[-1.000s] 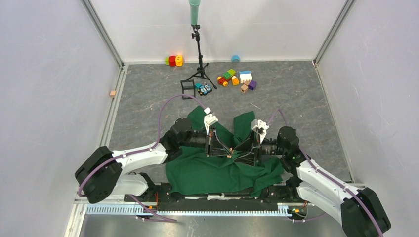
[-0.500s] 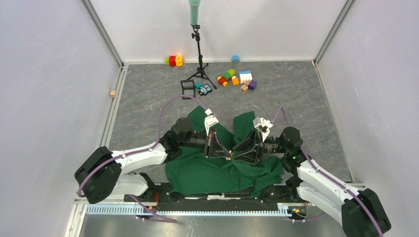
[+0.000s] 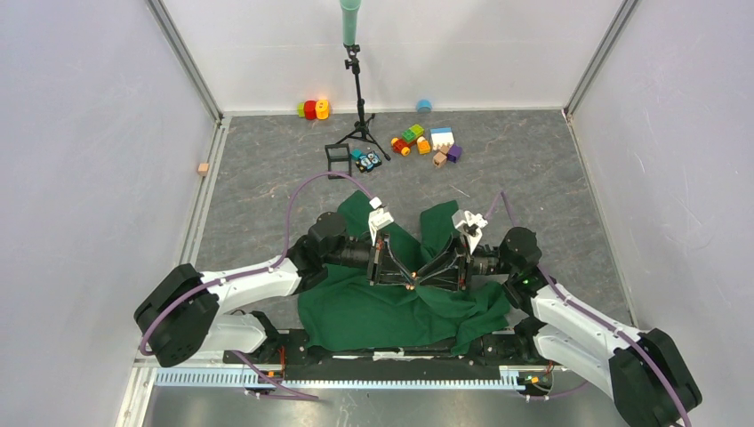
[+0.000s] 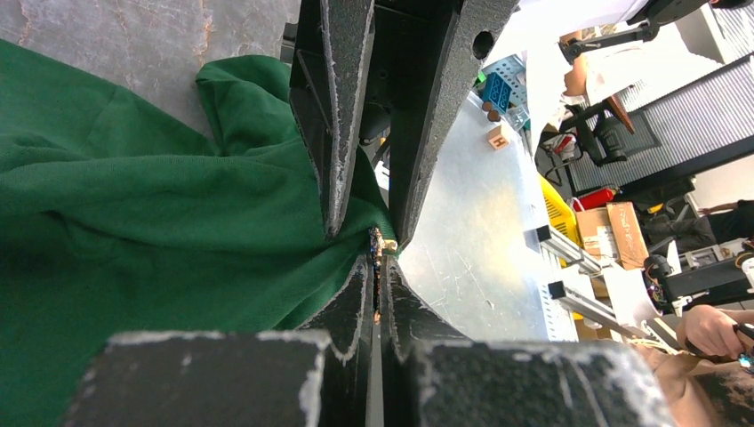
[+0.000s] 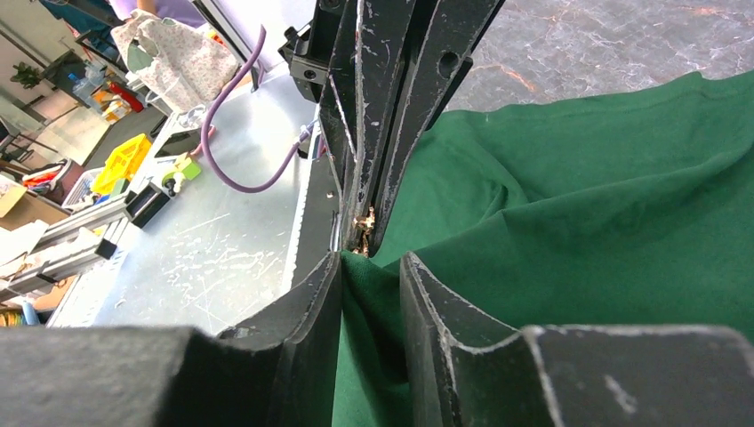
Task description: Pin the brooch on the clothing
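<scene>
The dark green T-shirt [image 3: 373, 311] lies crumpled on the grey table between my two arms, and my grippers meet tip to tip above it. My left gripper [image 3: 405, 279] is shut on the brooch [image 4: 376, 242], a tiny pale and gold bit pinched at its fingertips [image 4: 363, 271]. The brooch also shows in the right wrist view [image 5: 363, 219]. My right gripper [image 3: 423, 278] is closing on a raised fold of the shirt [image 5: 369, 285], which fills the gap between its fingers [image 5: 316, 294]. The brooch touches that fold's edge. Its petals are hidden.
Coloured toy blocks [image 3: 425, 140] lie at the back, with red and yellow ones [image 3: 313, 108] further left. A black tripod stand [image 3: 357, 98] rises at the back centre. A small block [image 3: 203, 168] sits by the left wall. A metal rail [image 3: 356, 378] runs along the front.
The right wrist has risen slightly. Both grippers stay tip to tip at the same spot over the shirt.
</scene>
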Action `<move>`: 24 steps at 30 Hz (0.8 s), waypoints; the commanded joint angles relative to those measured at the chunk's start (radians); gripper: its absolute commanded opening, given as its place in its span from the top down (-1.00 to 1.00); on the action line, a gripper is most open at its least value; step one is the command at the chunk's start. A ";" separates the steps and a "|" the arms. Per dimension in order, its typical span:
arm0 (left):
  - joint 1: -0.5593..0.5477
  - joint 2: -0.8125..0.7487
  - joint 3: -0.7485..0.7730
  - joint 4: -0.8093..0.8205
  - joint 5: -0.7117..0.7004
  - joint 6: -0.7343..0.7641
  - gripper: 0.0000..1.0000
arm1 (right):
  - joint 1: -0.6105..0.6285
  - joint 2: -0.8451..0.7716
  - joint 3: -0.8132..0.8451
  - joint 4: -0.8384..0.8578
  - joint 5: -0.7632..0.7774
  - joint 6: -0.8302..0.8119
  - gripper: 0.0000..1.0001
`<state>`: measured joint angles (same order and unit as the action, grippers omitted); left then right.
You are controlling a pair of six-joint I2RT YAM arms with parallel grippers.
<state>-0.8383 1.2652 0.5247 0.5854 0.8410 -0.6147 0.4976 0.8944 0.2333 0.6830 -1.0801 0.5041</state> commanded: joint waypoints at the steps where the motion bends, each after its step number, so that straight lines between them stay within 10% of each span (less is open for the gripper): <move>1: -0.012 -0.002 0.038 0.035 0.034 0.019 0.96 | 0.008 0.009 0.013 0.036 0.013 -0.006 0.32; 16: -0.023 0.017 0.049 0.042 0.051 0.009 0.95 | 0.044 0.018 0.111 -0.308 0.184 -0.210 0.98; 24: -0.035 0.029 0.066 0.019 0.061 0.017 0.95 | 0.058 0.056 0.159 -0.415 0.263 -0.251 1.00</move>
<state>-0.8375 1.2930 0.5247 0.5224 0.8204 -0.5953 0.5457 0.9241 0.3328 0.3286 -0.9985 0.3405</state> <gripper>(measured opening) 0.041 0.035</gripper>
